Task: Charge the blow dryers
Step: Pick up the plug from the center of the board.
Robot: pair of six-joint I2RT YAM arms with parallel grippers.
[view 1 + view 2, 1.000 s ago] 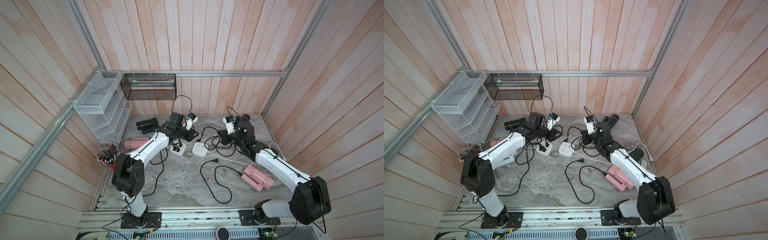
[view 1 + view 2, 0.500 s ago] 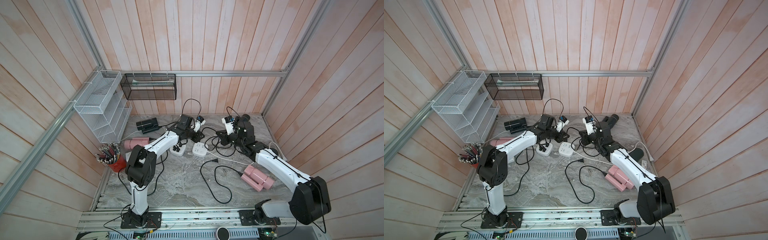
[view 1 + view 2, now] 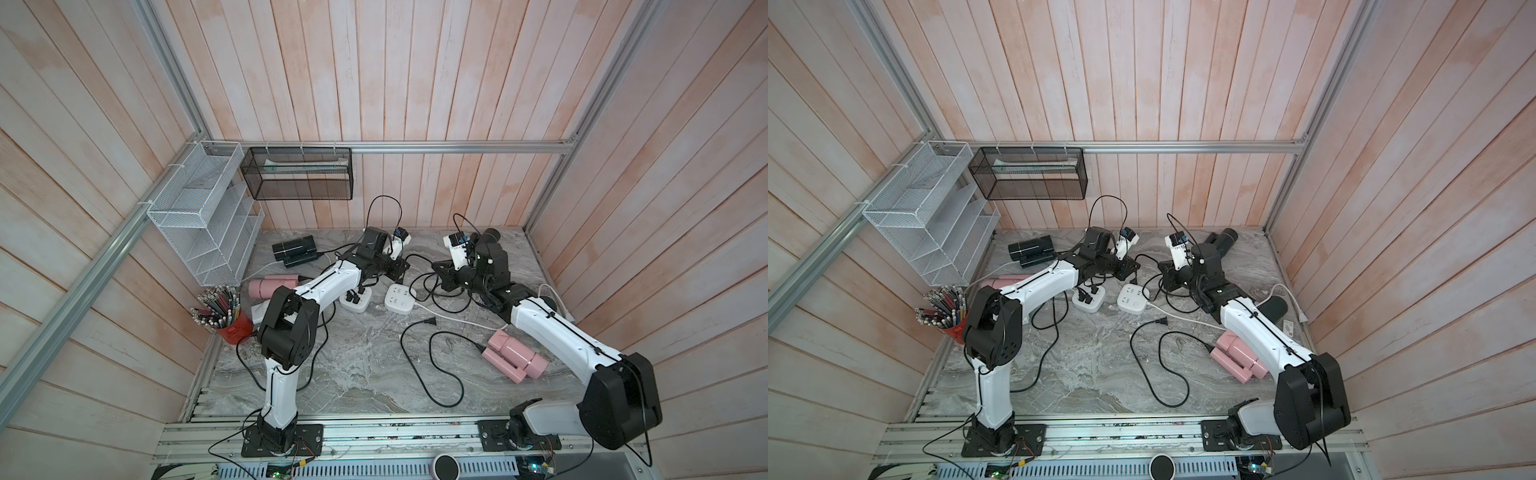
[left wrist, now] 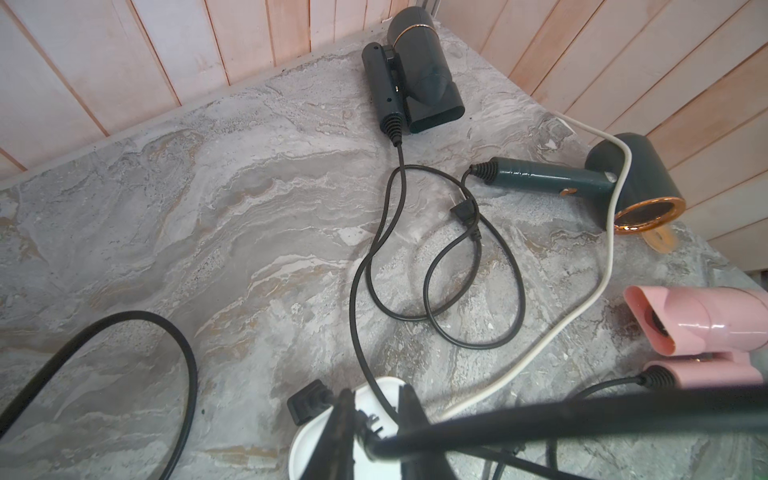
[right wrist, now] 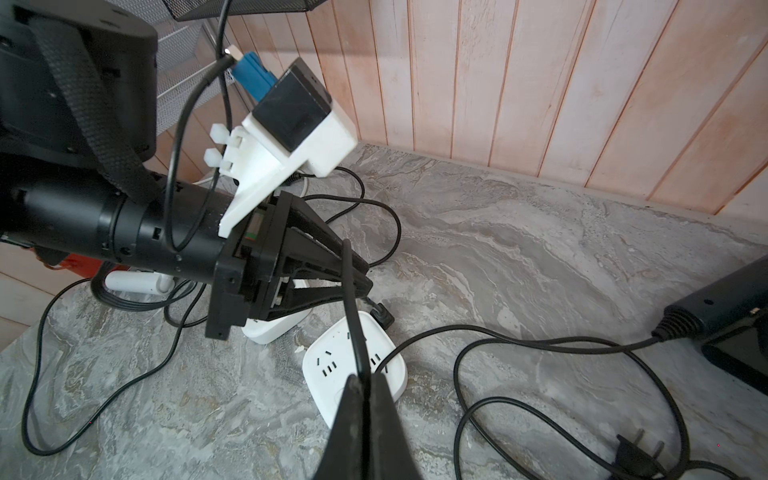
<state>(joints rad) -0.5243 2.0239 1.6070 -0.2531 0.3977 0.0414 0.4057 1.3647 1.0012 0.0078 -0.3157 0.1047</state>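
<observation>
My left gripper (image 4: 374, 399) hovers over a white power strip (image 4: 316, 440), its jaws narrowed onto a black plug (image 4: 365, 428). The plug's cord (image 5: 353, 324) runs to my right gripper (image 5: 365, 380), which is shut on it above the same strip (image 5: 332, 365). In both top views the grippers face each other at the back, left (image 3: 397, 270) and right (image 3: 436, 268). The blow dryers lie around: black (image 3: 295, 249), pink (image 3: 272, 286), pink (image 3: 515, 357), dark (image 4: 415, 75) and dark green (image 4: 623, 183).
A second power strip (image 3: 356, 300) holds plugs beside the first (image 3: 400, 298). A loose plug (image 3: 430, 322) and its looping cord lie mid-table. A red cup of pencils (image 3: 224, 316), a white wire rack (image 3: 199, 232) and a black mesh basket (image 3: 297, 178) stand at the left and back.
My left arm has swung right, over the power strips, and its jaws have narrowed around the plug. The right arm has stayed still, shut on the cord.
</observation>
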